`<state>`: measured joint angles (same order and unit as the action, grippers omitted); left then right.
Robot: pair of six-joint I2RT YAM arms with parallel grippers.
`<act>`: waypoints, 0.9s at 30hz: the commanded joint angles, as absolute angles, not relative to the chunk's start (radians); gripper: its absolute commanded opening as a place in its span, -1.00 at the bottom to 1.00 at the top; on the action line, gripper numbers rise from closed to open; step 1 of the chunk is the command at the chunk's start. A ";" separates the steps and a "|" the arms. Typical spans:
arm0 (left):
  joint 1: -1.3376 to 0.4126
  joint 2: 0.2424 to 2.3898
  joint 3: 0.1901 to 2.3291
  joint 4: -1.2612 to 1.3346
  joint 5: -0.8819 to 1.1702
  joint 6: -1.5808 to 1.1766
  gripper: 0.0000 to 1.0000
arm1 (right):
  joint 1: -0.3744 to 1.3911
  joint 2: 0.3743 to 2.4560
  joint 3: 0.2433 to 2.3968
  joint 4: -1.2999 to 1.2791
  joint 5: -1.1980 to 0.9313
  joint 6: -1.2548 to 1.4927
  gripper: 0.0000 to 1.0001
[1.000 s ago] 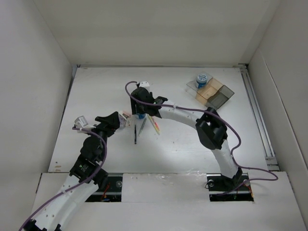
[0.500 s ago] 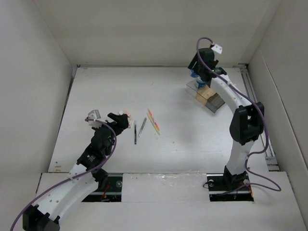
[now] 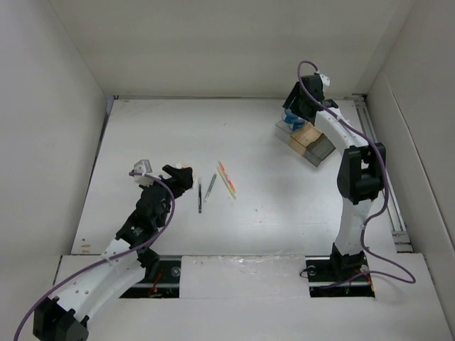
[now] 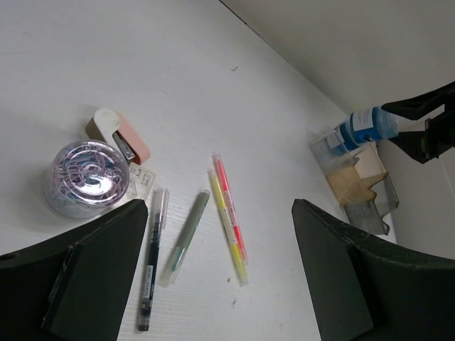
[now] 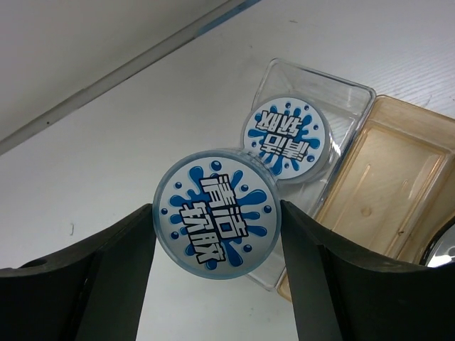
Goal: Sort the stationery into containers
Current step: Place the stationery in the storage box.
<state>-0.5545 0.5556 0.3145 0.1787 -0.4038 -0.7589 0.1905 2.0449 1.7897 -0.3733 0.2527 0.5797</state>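
Note:
My right gripper (image 5: 218, 234) is shut on a round blue-and-white tub (image 5: 218, 213) and holds it just above the far left end of the organizer tray (image 5: 387, 192). A second tub (image 5: 284, 138) lies in the tray's clear corner compartment. In the top view the right gripper (image 3: 298, 117) hangs over the tray (image 3: 323, 148) at the back right. Two dark/grey pens (image 4: 183, 238) and two orange-yellow pens (image 4: 229, 227) lie side by side on the table. My left gripper (image 4: 220, 284) is open and empty just above and near them, and shows in the top view (image 3: 181, 177).
A pink-and-white stapler (image 4: 117, 135) and a clear round box of paper clips (image 4: 89, 177) sit left of the pens. White walls enclose the table on three sides. The tray's tan and smoky compartments hold nothing visible.
My right arm has swung from the table's middle to the back right, carrying the tub to the tray. My left arm has shifted only slightly.

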 commanded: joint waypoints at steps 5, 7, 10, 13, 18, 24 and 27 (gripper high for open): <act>-0.552 0.552 0.351 0.225 -0.396 -0.744 0.60 | 0.201 2.006 1.732 -0.316 0.224 0.586 0.06; -0.552 0.543 0.351 0.225 -0.396 -0.744 0.60 | 0.201 2.006 1.721 -0.316 0.238 0.595 0.06; -0.552 0.543 0.342 0.225 -0.387 -0.744 0.60 | 0.210 1.985 1.710 -0.316 0.268 0.595 0.04; -0.552 0.543 0.342 0.235 -0.387 -0.744 0.58 | 0.210 1.974 1.701 -0.334 0.294 0.595 0.04; -0.552 0.543 0.342 0.235 -0.377 -0.744 0.58 | 0.210 1.956 1.689 -0.344 0.304 0.595 0.04; -0.552 0.534 0.342 0.235 -0.377 -0.744 0.58 | 0.219 1.986 1.732 -0.399 0.327 0.577 0.04; -0.552 0.534 0.342 0.235 -0.377 -0.744 0.58 | 0.219 2.016 1.766 -0.433 0.356 0.568 0.10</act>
